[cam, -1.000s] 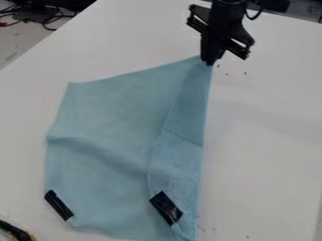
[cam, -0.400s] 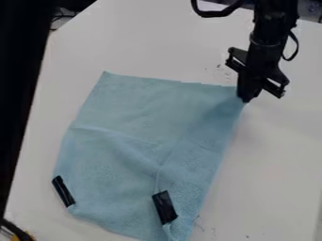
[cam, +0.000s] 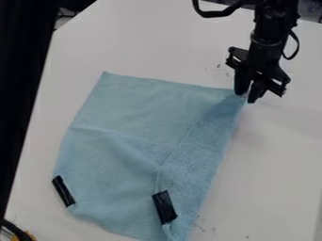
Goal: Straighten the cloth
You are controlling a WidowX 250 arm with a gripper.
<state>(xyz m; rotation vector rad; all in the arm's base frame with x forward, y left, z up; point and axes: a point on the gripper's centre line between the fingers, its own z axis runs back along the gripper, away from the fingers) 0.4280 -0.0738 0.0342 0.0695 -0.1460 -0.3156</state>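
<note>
The gripper [cam: 244,97] is at the upper right of the camera view, over the cloth's upper right corner. Its two fingers stand apart, with a narrow gap between them. The light blue cloth [cam: 125,122] lies on the table from the upper middle to the bottom edge. A crease crosses its left half, and a strip along its right side looks folded over. Black tape pieces sit on its lower left edge and its lower right part.
The white table [cam: 277,174] spreads around the cloth. A dark vertical shape [cam: 22,70] fills the left edge. A black cable-like item [cam: 16,230] lies at the lower left corner. Small dark marks dot the table.
The gripper and the cloth's upper right corner have moved right and down, and the upper edge has spread out. Since then the fingers have opened at the corner. The dark shape has appeared at left.
</note>
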